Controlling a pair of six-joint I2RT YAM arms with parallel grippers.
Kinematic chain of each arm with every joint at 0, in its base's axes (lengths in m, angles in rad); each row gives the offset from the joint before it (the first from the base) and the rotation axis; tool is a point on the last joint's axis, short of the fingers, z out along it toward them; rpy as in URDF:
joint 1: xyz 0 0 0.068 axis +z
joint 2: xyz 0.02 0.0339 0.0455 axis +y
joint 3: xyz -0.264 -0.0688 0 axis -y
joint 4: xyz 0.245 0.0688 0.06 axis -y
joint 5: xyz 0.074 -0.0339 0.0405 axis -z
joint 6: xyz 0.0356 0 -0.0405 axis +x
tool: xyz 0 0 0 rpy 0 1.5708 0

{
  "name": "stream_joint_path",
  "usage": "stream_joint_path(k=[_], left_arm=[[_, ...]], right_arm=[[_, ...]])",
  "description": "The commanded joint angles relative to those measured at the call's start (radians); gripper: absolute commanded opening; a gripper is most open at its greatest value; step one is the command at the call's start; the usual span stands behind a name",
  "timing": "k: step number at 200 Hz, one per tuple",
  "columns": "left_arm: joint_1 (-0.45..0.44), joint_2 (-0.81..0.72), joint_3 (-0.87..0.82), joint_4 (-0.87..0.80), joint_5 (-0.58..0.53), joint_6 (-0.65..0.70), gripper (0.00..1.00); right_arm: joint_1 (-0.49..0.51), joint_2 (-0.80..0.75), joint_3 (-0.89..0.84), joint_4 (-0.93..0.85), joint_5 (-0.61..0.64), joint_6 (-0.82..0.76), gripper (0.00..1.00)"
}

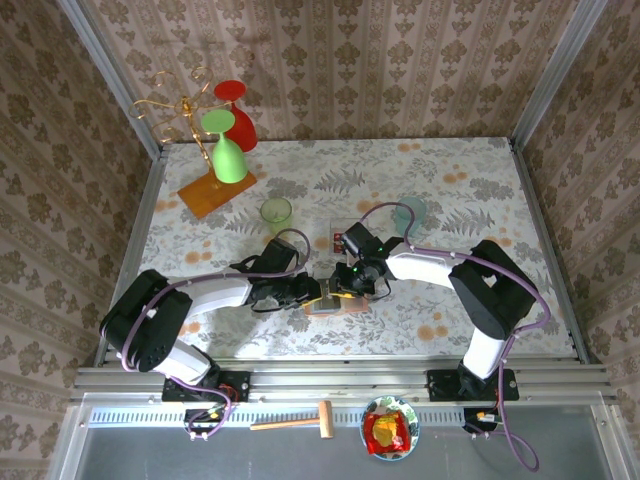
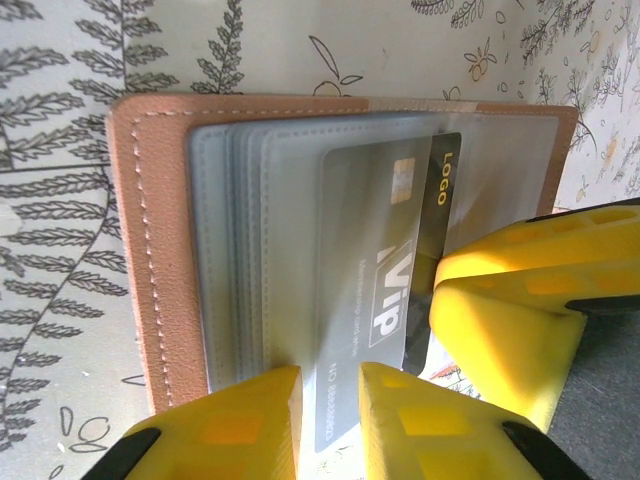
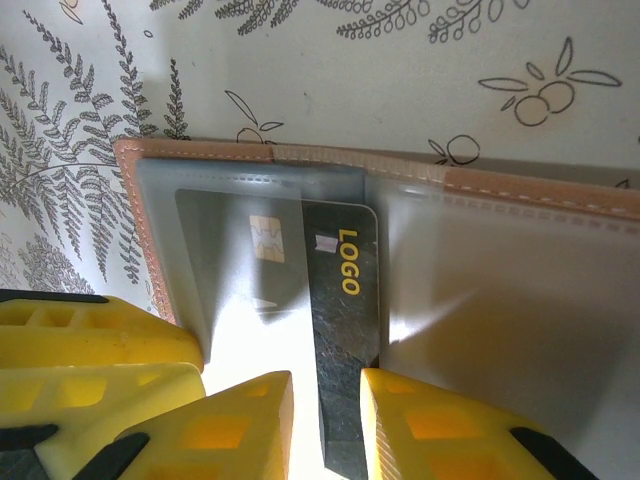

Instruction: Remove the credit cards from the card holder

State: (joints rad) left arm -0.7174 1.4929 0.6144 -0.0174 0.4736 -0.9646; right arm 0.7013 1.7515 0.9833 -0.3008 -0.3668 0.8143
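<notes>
The card holder [image 1: 335, 305] lies open on the table, tan leather [image 2: 150, 250] [image 3: 200, 152] with cloudy grey pockets. One dark credit card [image 2: 375, 290] [image 3: 345, 320], marked VIP and LOGO, sticks out of a pocket to the right. Its LOGO end is bare and the rest lies under a clear flap. My left gripper [image 1: 318, 292] [image 2: 330, 400] stands with its jaws a little apart, astride the covered part of the card. My right gripper [image 1: 352, 283] [image 3: 327, 400] is also slightly open, astride the bare black strip. Nothing looks pinched. Each gripper's yellow fingers [image 2: 500, 330] [image 3: 90, 340] crowd the other's side.
At the back left stands a gold rack on an orange base [image 1: 215, 190], with a green glass [image 1: 228, 160] and a red glass [image 1: 235, 110] on it. A green cup [image 1: 277, 212] and a pale blue cup [image 1: 409, 212] stand behind the grippers. A small white-red item [image 1: 336, 238] lies between them.
</notes>
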Motion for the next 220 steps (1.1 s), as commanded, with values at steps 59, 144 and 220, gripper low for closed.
stream_joint_path(k=[59, 144, 220], left_arm=[[0.009, -0.008, 0.002, -0.037, -0.012, 0.029, 0.23], [0.01, 0.026, 0.083, -0.067, -0.002, 0.055, 0.16], [0.01, 0.047, 0.061, -0.064, -0.011, 0.049, 0.06]], right_arm=[[-0.002, -0.062, 0.013, -0.051, 0.036, -0.011, 0.27], [-0.049, -0.089, -0.05, 0.039, -0.028, 0.018, 0.27], [-0.08, -0.064, -0.076, 0.092, -0.094, 0.019, 0.26]])
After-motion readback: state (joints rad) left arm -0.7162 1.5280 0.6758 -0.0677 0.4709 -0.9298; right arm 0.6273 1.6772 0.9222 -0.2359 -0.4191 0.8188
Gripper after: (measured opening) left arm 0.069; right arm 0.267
